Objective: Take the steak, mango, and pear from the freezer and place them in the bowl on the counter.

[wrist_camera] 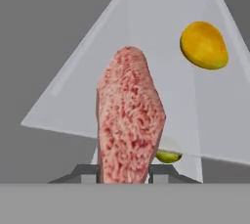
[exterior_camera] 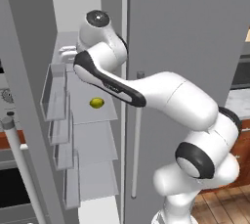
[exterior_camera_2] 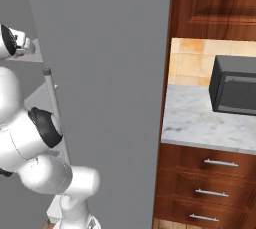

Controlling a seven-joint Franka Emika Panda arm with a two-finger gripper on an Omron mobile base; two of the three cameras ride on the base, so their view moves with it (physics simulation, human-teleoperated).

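At hand-view centre, gripper (wrist_camera: 123, 176) jaws pinch pinkish-red marbled steak slab (wrist_camera: 129, 115) w/ orange-yellow oval mango (wrist_camera: 204, 45) upper right on pale translucent freezer shelf (wrist_camera: 73, 91).

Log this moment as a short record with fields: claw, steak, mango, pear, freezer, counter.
claw: inside the freezer, shut on the steak
steak: pinkish slab standing up between the fingers, above the shelf
mango: orange-yellow, on the translucent shelf, apart from the steak
pear: yellow-green, partly hidden by the upper shelf; also seen on a shelf
freezer: door open, arm reaching in
counter: marble, holds a microwave
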